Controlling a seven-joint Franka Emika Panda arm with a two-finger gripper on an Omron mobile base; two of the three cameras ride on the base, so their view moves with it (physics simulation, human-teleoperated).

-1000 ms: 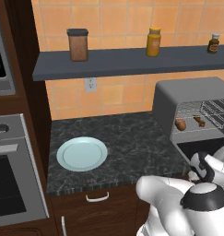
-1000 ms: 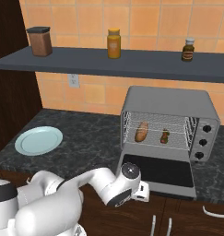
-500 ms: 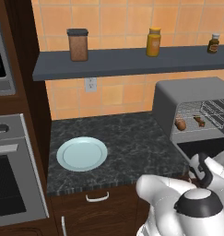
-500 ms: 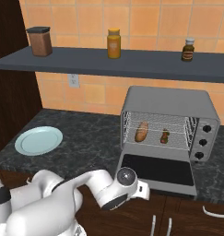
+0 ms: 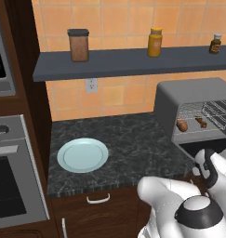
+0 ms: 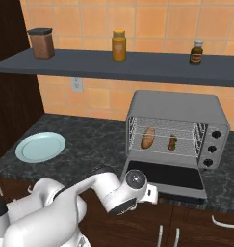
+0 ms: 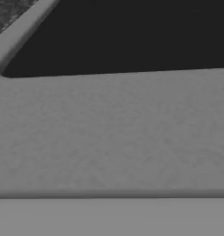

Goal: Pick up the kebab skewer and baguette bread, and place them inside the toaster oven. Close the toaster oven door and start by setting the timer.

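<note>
The grey toaster oven stands on the counter's right, also seen from the left base. The toaster oven door lies folded down flat, dark glass up. On the wire rack inside lie the baguette bread and, to its right, the kebab skewer. My gripper hangs low at the door's front left edge, its fingers hidden behind the hand. The hand view looks very closely at the door's grey frame and dark glass. I see nothing held.
An empty pale blue plate sits at the counter's left. Three knobs run down the oven's right side. A shelf above carries three jars. A built-in steel oven stands at the far left.
The arm's elbow has sunk a little in the left base view. The hand stays by the door's front edge. The door's front edge has risen a little; the food has not moved.
</note>
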